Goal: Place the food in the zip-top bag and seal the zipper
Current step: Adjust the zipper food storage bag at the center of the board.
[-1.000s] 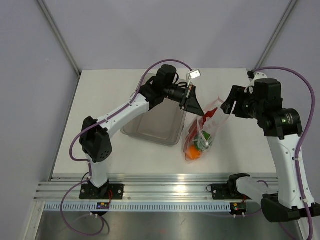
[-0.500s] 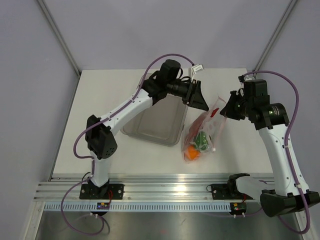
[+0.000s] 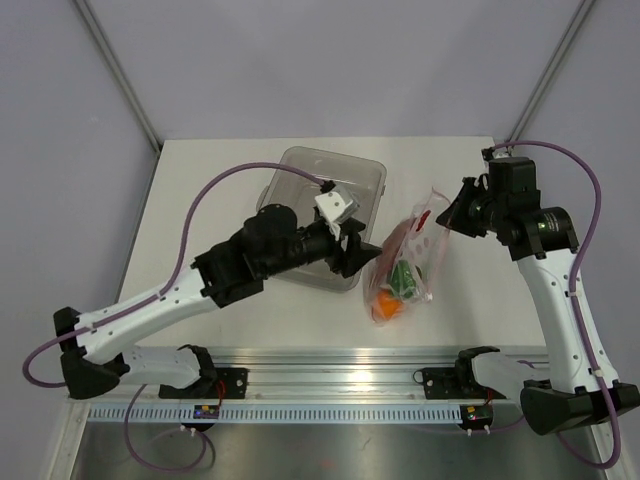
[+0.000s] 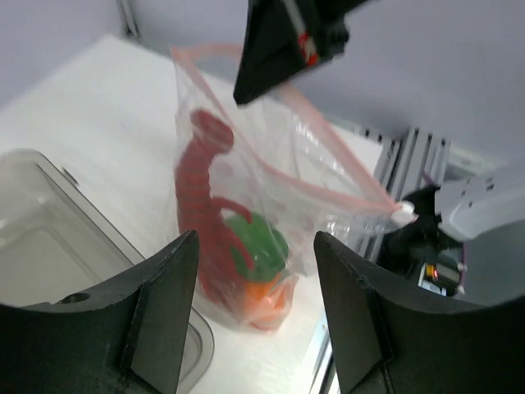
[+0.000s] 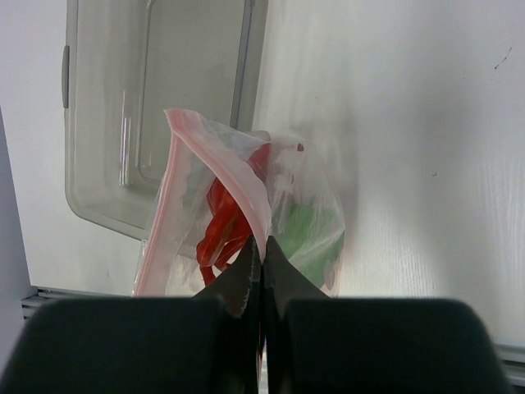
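The bag (image 3: 408, 258) stands tilted on the table (image 3: 200, 190), just right of the tray (image 3: 300, 158), its lower end on the tabletop and its mouth lifted toward the right arm. All three foods are inside: the lobster (image 4: 195, 185) runs lengthwise up the bag, the pepper (image 4: 261, 245) sits low beside it, and the orange (image 4: 267, 302) lies at the very bottom. The zipper (image 5: 250, 185) is not sealed along its whole length; in both wrist views its two pink strips part into a gaping mouth. The right gripper (image 5: 262, 254) is clenched on the zipper partway along one side of the mouth, its fingers pressed together with the strip between them, and holds that side up. The left gripper (image 4: 256, 246) is released, its jaws spread and holding nothing; it sits high above the near right corner of the tray, pointing at the bag from the left, near it but apart. The tray holds nothing that can be made out.
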{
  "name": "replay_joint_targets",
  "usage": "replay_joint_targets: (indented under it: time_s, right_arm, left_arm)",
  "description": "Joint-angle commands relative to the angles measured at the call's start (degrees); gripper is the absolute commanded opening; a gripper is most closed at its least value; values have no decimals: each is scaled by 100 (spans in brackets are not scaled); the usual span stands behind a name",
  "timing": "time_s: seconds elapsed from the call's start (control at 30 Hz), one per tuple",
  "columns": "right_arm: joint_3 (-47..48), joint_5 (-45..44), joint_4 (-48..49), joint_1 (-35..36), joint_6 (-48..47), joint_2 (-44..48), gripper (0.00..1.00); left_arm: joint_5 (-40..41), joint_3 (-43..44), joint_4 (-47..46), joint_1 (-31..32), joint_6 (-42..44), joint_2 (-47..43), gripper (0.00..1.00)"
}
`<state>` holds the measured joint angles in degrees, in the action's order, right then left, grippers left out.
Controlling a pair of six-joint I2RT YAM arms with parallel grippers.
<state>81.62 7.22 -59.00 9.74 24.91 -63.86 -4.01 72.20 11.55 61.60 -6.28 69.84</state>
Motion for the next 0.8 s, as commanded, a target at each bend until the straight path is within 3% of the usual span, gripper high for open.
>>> replay_joint_targets:
  time_s: [0.0,0.1,0.13,0.33,0.5,0.77]
  right_arm:
    - [205,139,416,37,128,-13,0]
    - [178,165,425,28,128,-48,0]
    - [161,174,416,37,129,-48,0]
    - [82,200,399,28,93,57,0]
    - [47,209,346,28,41,198,0]
    - [20,200,275,28,23,321,0]
  left_arm:
    - [1384,-198,-646,193,268,3,61]
    - [1806,-303,-645,852,347,108,63]
    - [2112,-286,-645,1167,373,169,68]
    - [2958,56,-426,1679,313,732,83]
    - [3528,522,-58,1732,-643,996,84]
    - [3503,1128,75,1732,-1656,1057,77]
